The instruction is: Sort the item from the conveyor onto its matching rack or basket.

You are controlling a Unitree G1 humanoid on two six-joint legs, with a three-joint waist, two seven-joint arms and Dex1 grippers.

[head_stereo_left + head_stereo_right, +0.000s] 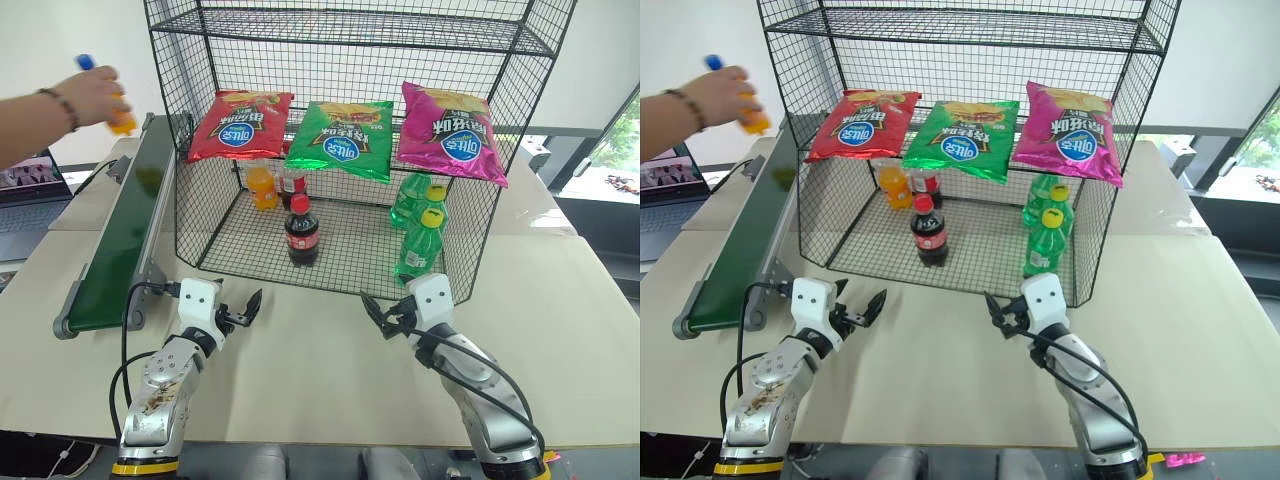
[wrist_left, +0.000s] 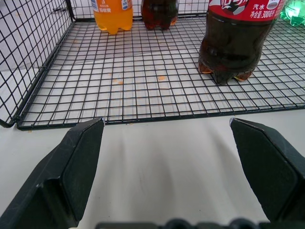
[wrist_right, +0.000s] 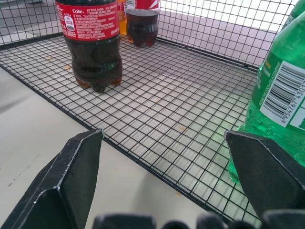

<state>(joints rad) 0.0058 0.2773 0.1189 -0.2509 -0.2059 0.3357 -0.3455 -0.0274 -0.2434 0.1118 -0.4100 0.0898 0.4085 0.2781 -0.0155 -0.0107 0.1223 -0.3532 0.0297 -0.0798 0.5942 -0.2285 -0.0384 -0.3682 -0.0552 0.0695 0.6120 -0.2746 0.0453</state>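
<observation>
A person's hand (image 1: 92, 95) holds the item (image 1: 122, 124), an orange soda bottle with a blue cap, in the air above the far end of the conveyor (image 1: 125, 230), a dark green belt along the table's left side. The black wire rack (image 1: 340, 30) stands at the middle of the table. My left gripper (image 1: 243, 312) hovers open and empty over the table in front of the rack's left corner, and its wrist view (image 2: 166, 123) looks onto the bottom tier. My right gripper (image 1: 380, 318) is open and empty before the rack's right half, beside a green bottle (image 3: 281, 105).
On the rack's middle tier lie red (image 1: 240, 125), green (image 1: 342, 138) and pink (image 1: 450, 132) chip bags. The bottom tier holds a cola bottle (image 1: 301, 232) in front, an orange bottle (image 1: 262, 185) behind, and green bottles (image 1: 420, 225) on the right. A laptop (image 1: 30, 190) sits far left.
</observation>
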